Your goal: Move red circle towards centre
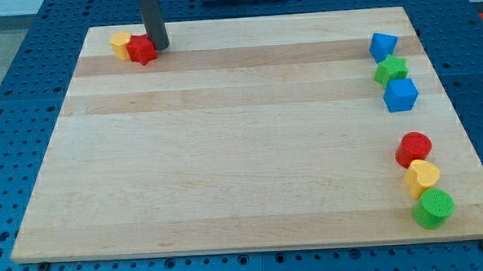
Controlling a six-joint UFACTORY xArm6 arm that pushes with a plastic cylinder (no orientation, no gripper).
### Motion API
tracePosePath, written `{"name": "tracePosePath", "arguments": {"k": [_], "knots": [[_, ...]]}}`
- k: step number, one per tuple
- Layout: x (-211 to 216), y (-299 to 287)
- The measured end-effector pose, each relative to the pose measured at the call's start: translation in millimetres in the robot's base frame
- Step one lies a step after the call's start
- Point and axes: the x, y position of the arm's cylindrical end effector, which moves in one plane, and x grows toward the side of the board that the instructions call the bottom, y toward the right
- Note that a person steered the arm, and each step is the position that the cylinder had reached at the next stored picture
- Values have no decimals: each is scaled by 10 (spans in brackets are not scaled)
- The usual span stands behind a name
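The red circle lies near the board's right edge, below the middle, touching a yellow block under it. My tip is at the view's top left, far from the red circle. It stands right next to a red star-like block, on its right side. A yellow block sits against that red block's left side.
A green circle lies at the bottom right, below the yellow block. At the top right a blue block, a green star and a blue cube form a column. The wooden board sits on a blue perforated table.
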Motion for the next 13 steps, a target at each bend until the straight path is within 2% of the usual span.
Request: {"name": "tracePosePath", "arguments": {"k": [1, 2, 3, 4, 5, 6, 7, 10, 11, 13], "knots": [[734, 818], [1784, 1530], [2941, 1922], [3490, 2094], [3481, 2094], [2786, 2248], [2387, 2396], [2385, 2774], [2127, 2990], [2127, 3274]]}}
